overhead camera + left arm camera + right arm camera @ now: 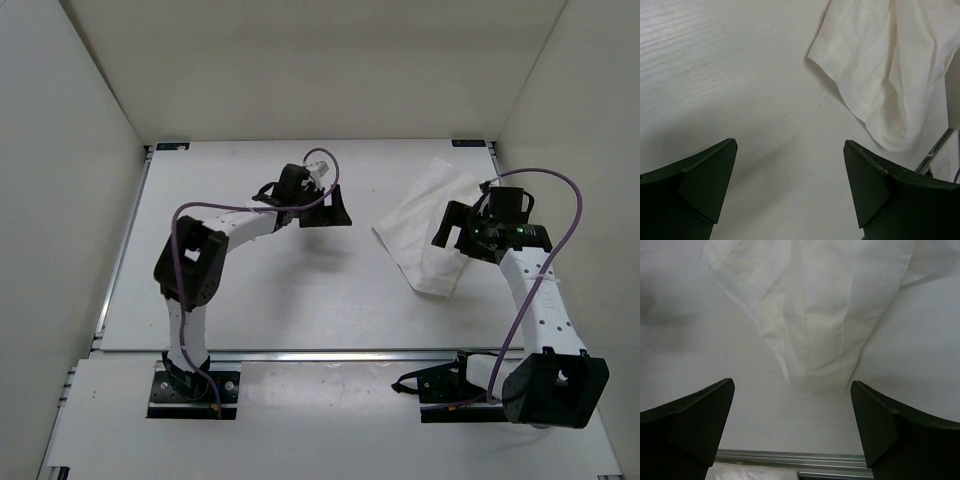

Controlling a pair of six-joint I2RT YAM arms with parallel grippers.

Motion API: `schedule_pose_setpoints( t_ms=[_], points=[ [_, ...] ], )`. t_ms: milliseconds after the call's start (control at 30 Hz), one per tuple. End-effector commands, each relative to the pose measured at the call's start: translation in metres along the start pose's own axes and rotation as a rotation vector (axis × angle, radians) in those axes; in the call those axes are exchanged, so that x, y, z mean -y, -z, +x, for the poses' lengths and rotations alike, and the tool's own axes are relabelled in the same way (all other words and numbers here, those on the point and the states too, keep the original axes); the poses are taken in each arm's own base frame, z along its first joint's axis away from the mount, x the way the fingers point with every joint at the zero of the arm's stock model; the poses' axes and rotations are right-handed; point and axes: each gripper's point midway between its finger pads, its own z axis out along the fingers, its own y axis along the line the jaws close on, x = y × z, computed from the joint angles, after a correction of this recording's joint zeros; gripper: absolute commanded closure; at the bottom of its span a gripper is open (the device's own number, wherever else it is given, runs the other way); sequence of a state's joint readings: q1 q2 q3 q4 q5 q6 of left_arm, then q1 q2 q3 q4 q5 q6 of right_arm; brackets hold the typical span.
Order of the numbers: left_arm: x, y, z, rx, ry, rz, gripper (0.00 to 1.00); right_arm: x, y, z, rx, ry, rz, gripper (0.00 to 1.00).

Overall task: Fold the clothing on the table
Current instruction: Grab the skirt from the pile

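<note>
Your two arms rise from the near edge of the bench (250, 300), both pincers spread wide and holding nothing. The right pincer (458, 232) hangs over the right side of the clothing (420, 225), while the left pincer (325, 212) stands well apart over bare bench, facing it. The clothing lies rumpled and partly doubled over toward the far right corner, so the fold looks not yet begun; your next move likely calls for lowering each pincer onto a hem edge, pinching the thin cloth and drawing it smooth.

One clothing (420, 232), one table (300, 305), two arms: left arm (232, 233), right arm (536, 302).
</note>
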State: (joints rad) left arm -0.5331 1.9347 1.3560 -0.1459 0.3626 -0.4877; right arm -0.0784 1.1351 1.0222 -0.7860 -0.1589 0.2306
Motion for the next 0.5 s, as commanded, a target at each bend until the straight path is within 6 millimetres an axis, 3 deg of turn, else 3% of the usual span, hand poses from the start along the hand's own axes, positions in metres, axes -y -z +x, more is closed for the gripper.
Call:
schedule_pose_setpoints(
  t_ms=[0,67,100,133,167,200,233,333,467],
  points=[
    [0.051,-0.018,-0.046,0.140,0.019,0.205,0.02,-0.009,0.003,0.003,0.006,-0.036,-0.037,0.01],
    [0.060,-0.039,-0.039,0.135,0.021,0.262,0.01,-0.005,0.002,0.008,-0.010,-0.035,-0.014,0.01],
    [0.068,-0.042,-0.048,0.158,0.027,0.284,0.02,-0.005,0.003,0.011,-0.024,-0.036,-0.013,0.01],
    [0.064,-0.053,-0.045,0.145,0.045,0.288,0.01,-0.004,0.002,0.013,-0.035,-0.042,-0.007,0.01],
    [0.076,-0.064,-0.041,0.129,0.048,0.322,0.02,-0.002,0.002,0.016,-0.047,-0.053,0.004,0.01],
    [0.088,-0.063,-0.052,0.148,0.039,0.358,0.01,-0.002,0.003,0.018,-0.050,-0.057,0.004,0.01],
    [0.079,-0.075,-0.047,0.131,0.069,0.339,0.02,0.001,0.002,0.020,-0.052,-0.067,0.014,0.01],
    [0.093,-0.089,-0.047,0.135,0.079,0.373,0.01,0.002,0.004,0.026,-0.048,-0.108,-0.001,0.01],
    [0.093,-0.106,-0.034,0.098,0.107,0.377,0.04,0.006,0.007,0.027,-0.030,-0.150,0.002,0.01]
  ],
)
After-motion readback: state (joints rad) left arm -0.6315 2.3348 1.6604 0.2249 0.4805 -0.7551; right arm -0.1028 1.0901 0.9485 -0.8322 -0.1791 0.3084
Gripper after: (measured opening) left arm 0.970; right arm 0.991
